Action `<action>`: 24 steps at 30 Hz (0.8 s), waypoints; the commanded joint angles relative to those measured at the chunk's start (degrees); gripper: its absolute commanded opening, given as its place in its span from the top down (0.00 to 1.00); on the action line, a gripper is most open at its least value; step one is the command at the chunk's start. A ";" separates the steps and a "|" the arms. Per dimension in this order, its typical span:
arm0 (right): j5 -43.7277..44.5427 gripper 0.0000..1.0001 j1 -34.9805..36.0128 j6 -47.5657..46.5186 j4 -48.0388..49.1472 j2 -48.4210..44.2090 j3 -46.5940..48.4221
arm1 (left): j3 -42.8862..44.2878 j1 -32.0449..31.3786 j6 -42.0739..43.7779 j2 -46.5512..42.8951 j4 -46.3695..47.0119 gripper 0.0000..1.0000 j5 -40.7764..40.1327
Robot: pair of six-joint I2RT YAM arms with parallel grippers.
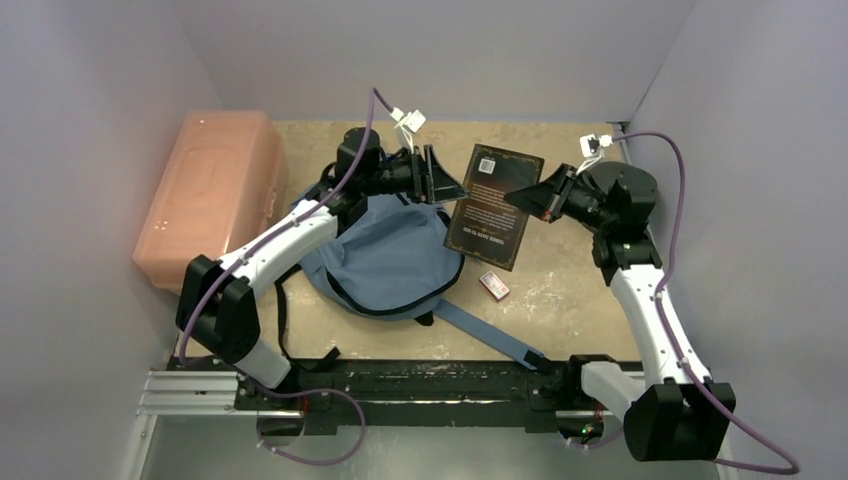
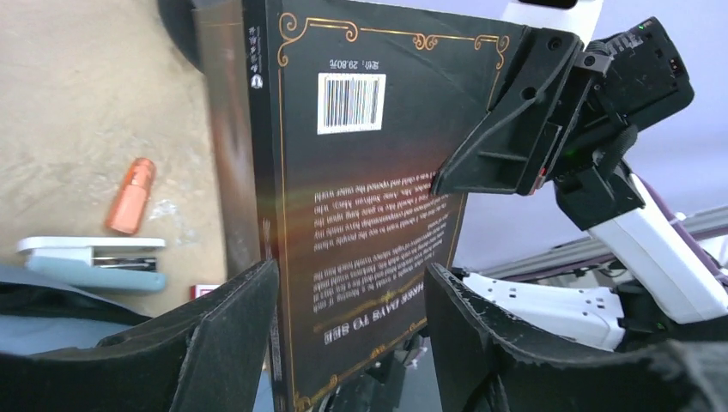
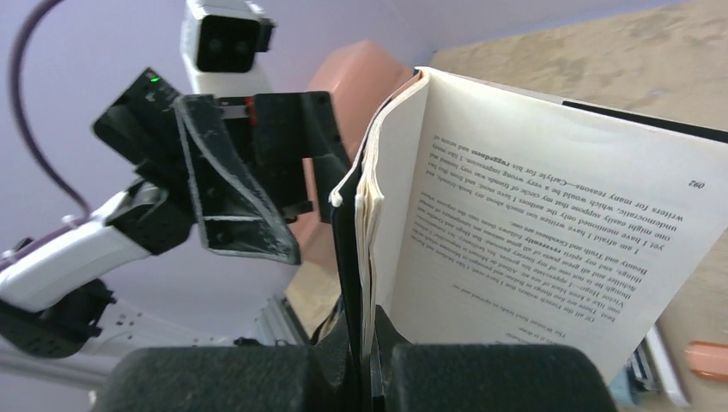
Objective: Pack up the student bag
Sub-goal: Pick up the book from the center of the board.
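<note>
The student bag (image 1: 385, 260), a blue-grey backpack with black straps, lies flat on the table in the middle. A dark book (image 1: 495, 205) with gold trim and a barcode hangs above the table just right of the bag. My right gripper (image 1: 525, 200) is shut on the book's right edge; in the right wrist view the gripper (image 3: 369, 360) pinches the cover and a few pages, while the other pages (image 3: 549, 240) fan open. My left gripper (image 2: 352, 335) stands open, its fingers either side of the book's (image 2: 360, 197) left edge without clamping it.
A salmon-pink plastic box (image 1: 210, 195) stands at the far left. A small red and white box (image 1: 494, 285) lies right of the bag. An orange marker (image 2: 130, 196) and a pale blue stapler (image 2: 94, 257) lie on the table beyond the book. Grey walls close in both sides.
</note>
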 commanded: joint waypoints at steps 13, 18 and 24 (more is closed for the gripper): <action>-9.71 1.00 10.65 8.58 16.98 4.05 2.76 | -12.91 0.50 -1.27 -8.84 10.70 0.36 2.63; -9.79 1.00 13.47 11.94 24.77 6.72 0.96 | -19.37 0.59 -14.76 -8.74 33.85 0.39 11.46; -9.75 1.00 16.33 13.43 32.69 11.48 -0.83 | -24.41 1.53 -21.18 -12.16 43.45 0.63 12.51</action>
